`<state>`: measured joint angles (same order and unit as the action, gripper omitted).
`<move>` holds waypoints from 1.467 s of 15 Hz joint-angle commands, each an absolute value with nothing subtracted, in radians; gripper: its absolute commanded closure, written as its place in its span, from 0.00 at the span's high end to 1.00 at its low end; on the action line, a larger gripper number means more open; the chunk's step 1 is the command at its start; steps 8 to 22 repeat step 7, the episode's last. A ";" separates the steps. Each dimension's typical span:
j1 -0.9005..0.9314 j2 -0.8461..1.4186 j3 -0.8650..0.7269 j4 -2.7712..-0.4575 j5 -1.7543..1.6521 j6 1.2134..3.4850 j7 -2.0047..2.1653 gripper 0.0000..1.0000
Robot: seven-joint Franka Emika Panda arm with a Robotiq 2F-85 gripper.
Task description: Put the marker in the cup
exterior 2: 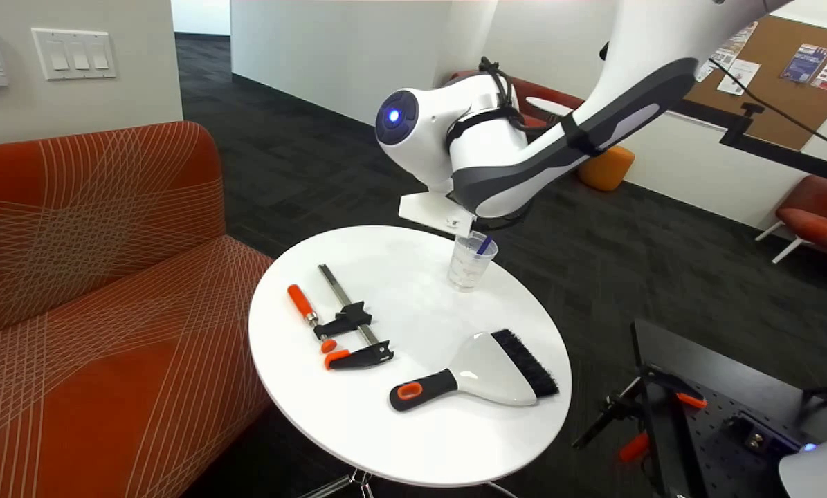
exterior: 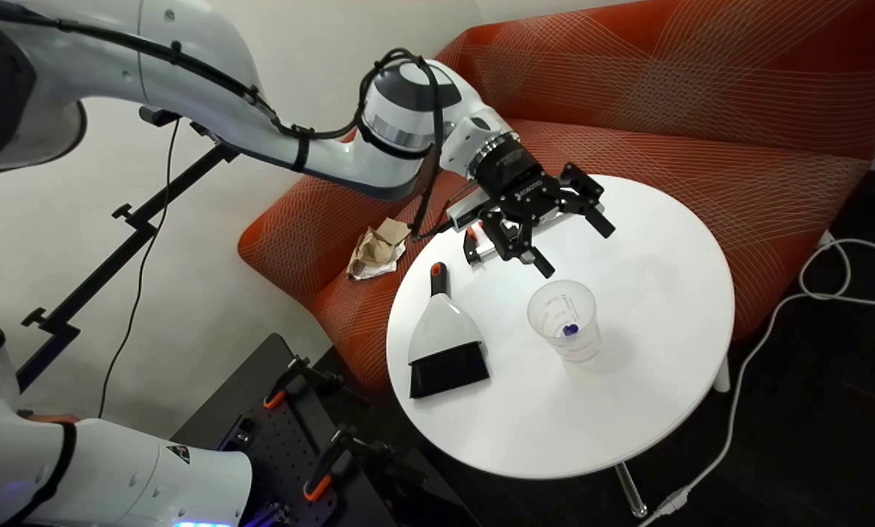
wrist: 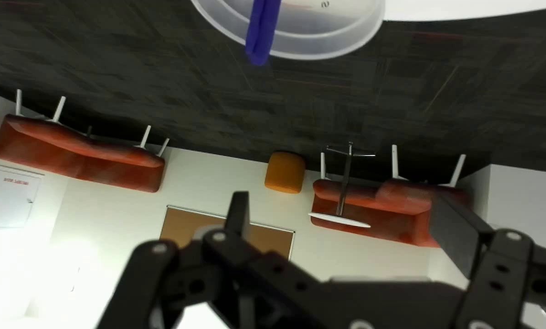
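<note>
The cup, a small clear see-through tumbler, stands upright on the white table in both exterior views. A blue-purple marker is inside the cup. In an exterior view the marker leans against the cup's rim. In the wrist view, which stands upside down, the cup's rim and the marker show at the top edge, with the marker's end sticking out past the rim. My gripper is open and empty, tilted above the table beside the cup. In the wrist view its fingers are wide apart. An exterior view hides the gripper behind the arm.
On the round white table lie a dustpan with a black brush and an orange-handled clamp. A red patterned couch stands against the table's far side, with crumpled brown paper on it.
</note>
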<state>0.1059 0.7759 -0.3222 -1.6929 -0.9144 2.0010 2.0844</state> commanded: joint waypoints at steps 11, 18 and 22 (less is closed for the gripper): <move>0.052 0.689 -0.273 -1.708 -0.961 1.981 2.094 1.00; 0.052 0.689 -0.273 -1.708 -0.961 1.981 2.094 1.00; 0.052 0.689 -0.273 -1.708 -0.961 1.981 2.094 1.00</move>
